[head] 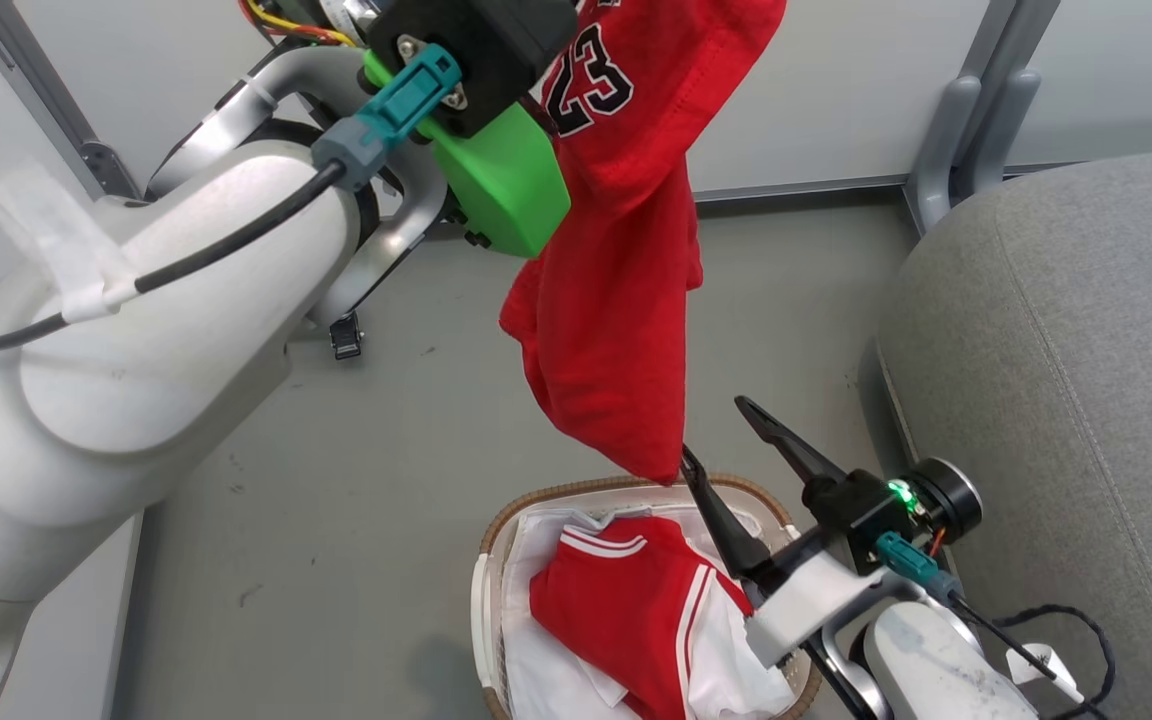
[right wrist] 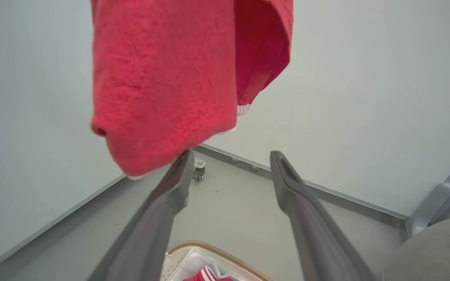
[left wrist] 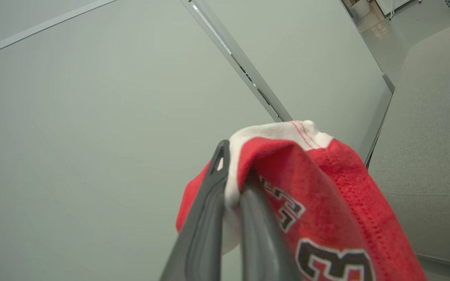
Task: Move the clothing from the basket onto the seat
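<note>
- The red jersey (head: 616,300) is made of soft knit cloth, matt, with a fine pitted weave and visible stitching.
- The seat (head: 1066,380) is covered in grey woven fabric, matt and a bit coarse.
- The basket (head: 481,610) is moulded in smooth cream plastic and edged with a brown woven rim.
- The right tool (head: 714,430) is finished in dark matt plastic.
- The floor (head: 336,480) is kept smooth, dull grey and lightly scuffed.

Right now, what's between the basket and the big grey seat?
Head view: the right gripper, with its wrist and forearm, sits between the basket and the seat, over grey floor.
</note>
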Controlling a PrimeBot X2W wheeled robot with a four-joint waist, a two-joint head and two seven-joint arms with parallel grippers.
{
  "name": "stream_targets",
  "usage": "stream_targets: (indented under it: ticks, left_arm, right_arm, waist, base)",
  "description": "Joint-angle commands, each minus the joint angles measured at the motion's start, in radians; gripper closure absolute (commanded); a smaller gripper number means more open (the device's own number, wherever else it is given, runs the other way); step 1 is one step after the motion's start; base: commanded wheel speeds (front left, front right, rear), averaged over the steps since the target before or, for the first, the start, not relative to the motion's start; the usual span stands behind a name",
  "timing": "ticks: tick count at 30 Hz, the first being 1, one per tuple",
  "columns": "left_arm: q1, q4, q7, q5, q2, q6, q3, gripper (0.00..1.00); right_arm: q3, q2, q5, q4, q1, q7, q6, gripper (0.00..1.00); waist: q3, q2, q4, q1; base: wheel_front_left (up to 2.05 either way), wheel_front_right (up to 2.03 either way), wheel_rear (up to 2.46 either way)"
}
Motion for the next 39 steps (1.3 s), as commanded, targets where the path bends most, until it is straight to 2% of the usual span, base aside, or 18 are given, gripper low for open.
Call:
stream_targets:
  ticks: [1, 8, 22, 23, 24, 25, 26, 27, 36, 37, 39]
  left_arm:
    - [-0.013, -0.001, 0.003, -0.005, 0.006, 0.007, 0.002, 1.00]
    - [-0.019, 0.004, -0.002, -0.005, 0.001, 0.011, -0.003, 1.00]
    - [-0.008, -0.014, -0.004, -0.017, -0.001, 0.017, -0.014, 1.00]
    - [-0.001, -0.013, -0.004, -0.020, 0.000, 0.017, -0.015, 1.00]
    - [0.006, -0.011, -0.005, -0.022, 0.002, 0.020, -0.015, 1.00]
    - [0.016, -0.007, -0.006, -0.024, 0.006, 0.023, -0.016, 1.00]
    - [0.023, -0.003, -0.008, -0.026, 0.010, 0.025, -0.016, 1.00]
    - [0.035, 0.002, -0.011, -0.030, 0.016, 0.028, -0.017, 1.00]
    - [0.151, 0.056, -0.090, -0.054, 0.052, 0.058, -0.016, 1.00]
    - [0.172, 0.062, -0.108, -0.062, 0.052, 0.065, -0.014, 0.86]
    - [0.217, 0.080, -0.142, -0.080, 0.050, 0.076, -0.011, 0.45]
  right_arm:
    - [0.007, -0.004, 0.000, -0.005, -0.019, -0.002, -0.001, 0.00]
    - [0.050, -0.004, -0.037, 0.007, -0.065, -0.002, -0.001, 0.00]
    - [0.107, -0.004, -0.002, -0.098, -0.158, -0.002, -0.001, 0.00]
    - [0.110, -0.004, 0.005, -0.103, -0.168, -0.002, -0.001, 0.35]
    - [0.112, -0.004, 0.010, -0.107, -0.174, -0.002, -0.001, 0.57]
    - [0.116, -0.004, 0.014, -0.111, -0.178, -0.002, -0.001, 0.68]
    - [0.117, -0.004, 0.017, -0.115, -0.182, -0.002, -0.001, 0.87]
    - [0.117, -0.004, 0.020, -0.123, -0.184, -0.002, -0.001, 1.00]
    - [0.062, -0.004, 0.040, -0.171, -0.175, -0.002, -0.001, 1.00]
    - [0.050, -0.004, 0.040, -0.175, -0.173, -0.002, -0.001, 1.00]
    - [0.028, -0.004, 0.040, -0.183, -0.170, -0.002, -0.001, 1.00]
  waist:
    - [0.002, 0.0117, 0.001, 0.0001]
    - [0.006, 0.0117, 0.013, 0.0001]
    - [0.007, 0.0117, 0.027, 0.0001]
    - [0.007, 0.0117, 0.029, 0.0001]
    - [0.008, 0.0117, 0.030, 0.0001]
    - [0.009, 0.0117, 0.031, 0.0001]
    - [0.010, 0.0117, 0.032, 0.0001]
    - [0.011, 0.0117, 0.033, 0.0001]
    - [0.027, 0.0117, 0.029, 0.0001]
    - [0.029, 0.0117, 0.028, 0.0001]
    - [0.032, 0.0117, 0.026, 0.0001]
  base:
    - [0.00, 0.00, 0.00]
    - [0.00, 0.00, 0.00]
    - [0.00, 0.00, 0.00]
    - [0.00, 0.00, 0.00]
    - [0.00, 0.00, 0.00]
    - [0.00, 0.00, 0.00]
    - [0.00, 0.00, 0.00]
    - [0.00, 0.00, 0.00]
    - [0.00, 0.00, 0.00]
    - [0.00, 0.00, 0.00]
    - [0.00, 0.00, 0.00]
